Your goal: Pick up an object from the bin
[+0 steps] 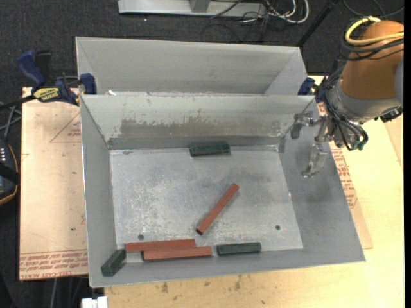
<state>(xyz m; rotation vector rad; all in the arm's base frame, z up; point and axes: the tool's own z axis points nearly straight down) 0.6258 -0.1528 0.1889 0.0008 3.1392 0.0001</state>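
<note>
My gripper (306, 149) hangs over the bin's right sloping wall, near the back right corner. It is open and nothing is between its fingers. A dark green block (210, 149) lies flat against the foot of the back wall, well to the gripper's left. A red-brown bar (218, 208) lies diagonally in the middle of the floor, down and to the left of the gripper. Neither thing touches the gripper.
Along the front edge lie two red-brown bars (160, 246) (177, 253) side by side, with a dark green block (239, 249) to their right. Another dark green block (113, 262) sits in the front left corner. The arm's orange cover stands outside the right rim.
</note>
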